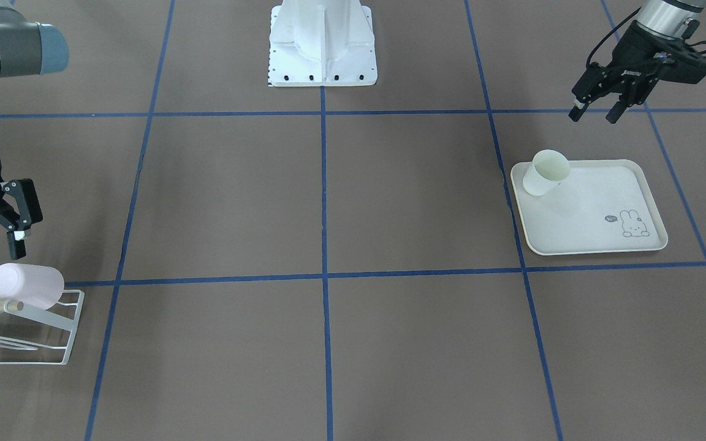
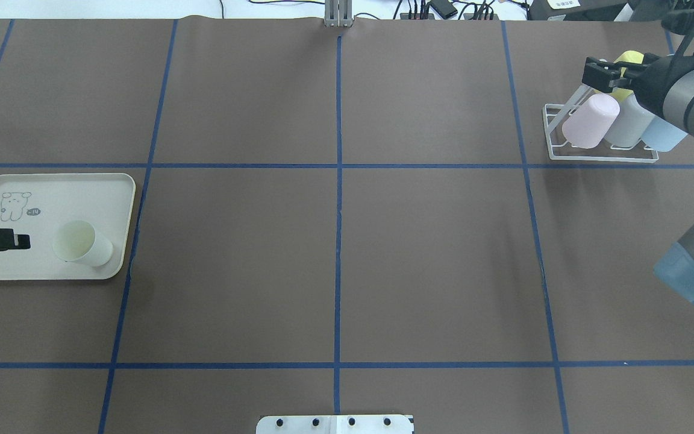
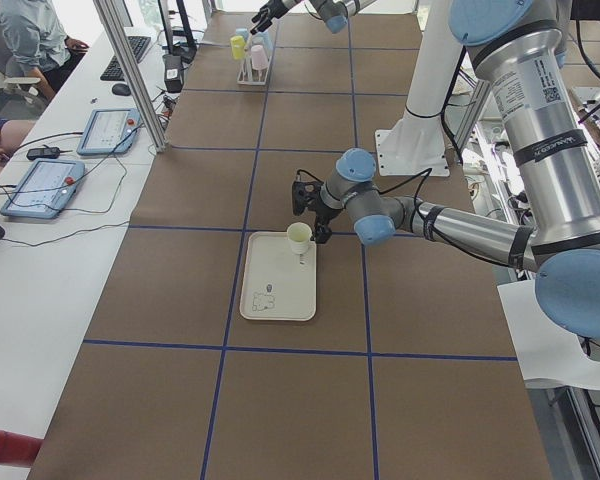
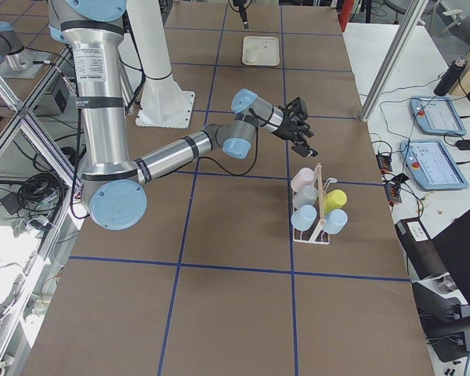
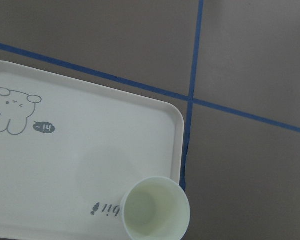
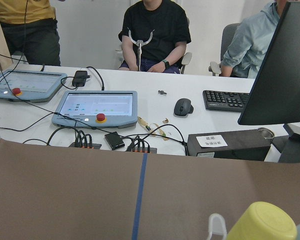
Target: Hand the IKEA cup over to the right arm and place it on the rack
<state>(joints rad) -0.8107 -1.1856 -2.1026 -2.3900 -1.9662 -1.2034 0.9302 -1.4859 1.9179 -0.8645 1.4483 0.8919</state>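
Brown blue-taped table (image 2: 431, 253) carries cream tray (image 2: 70, 199), white wire rack (image 2: 600, 158), robot base (image 1: 322, 43).

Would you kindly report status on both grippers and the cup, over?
Left gripper open, empty, hovering by tray. Right gripper open, empty, by rack. Cream cup upright on tray, untouched. Nothing between cup and left gripper.

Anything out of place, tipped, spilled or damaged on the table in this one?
Nothing stands out. The cup stands upright in a corner of the tray, empty, with nothing spilled. The rack stands level with coloured cups hung on it. The left tool hovers open near the tray.
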